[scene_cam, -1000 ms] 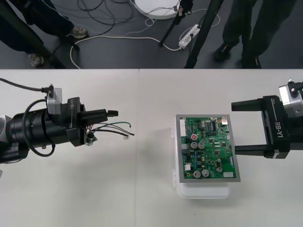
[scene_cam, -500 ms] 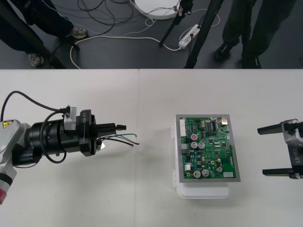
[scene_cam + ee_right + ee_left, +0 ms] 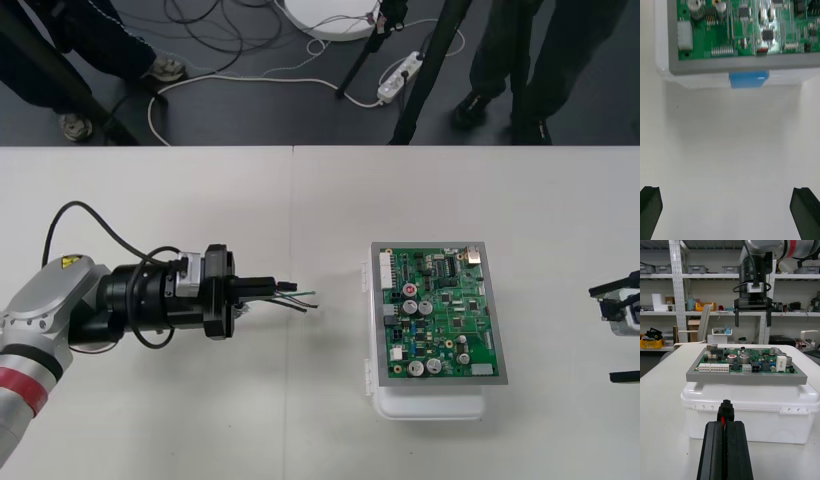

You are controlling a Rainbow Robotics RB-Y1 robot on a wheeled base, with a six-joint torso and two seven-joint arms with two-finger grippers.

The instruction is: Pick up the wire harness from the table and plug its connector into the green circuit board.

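The green circuit board (image 3: pixel 438 312) sits on its white base (image 3: pixel 428 405) right of the table's middle. My left gripper (image 3: pixel 283 290) hovers left of the board, pointing at it, shut on the wire harness (image 3: pixel 303 299), whose thin wires trail out past the fingertips. In the left wrist view the shut left gripper (image 3: pixel 725 423) pinches the small black plug (image 3: pixel 725 413), level with the white base (image 3: pixel 748 416) and below the board (image 3: pixel 747 365). My right gripper (image 3: pixel 622 335) stands open at the table's right edge; its fingers (image 3: pixel 649 210) are spread wide, with the board (image 3: pixel 745 30) ahead.
A blue latch is on the side of the white base facing the right gripper. Bare table lies between the left gripper and the board. Beyond the board in the left wrist view stands the right gripper (image 3: pixel 752 309).
My left gripper has carried the harness to the right, closer to the board. The right gripper has drawn back to the table's right edge, staying open.
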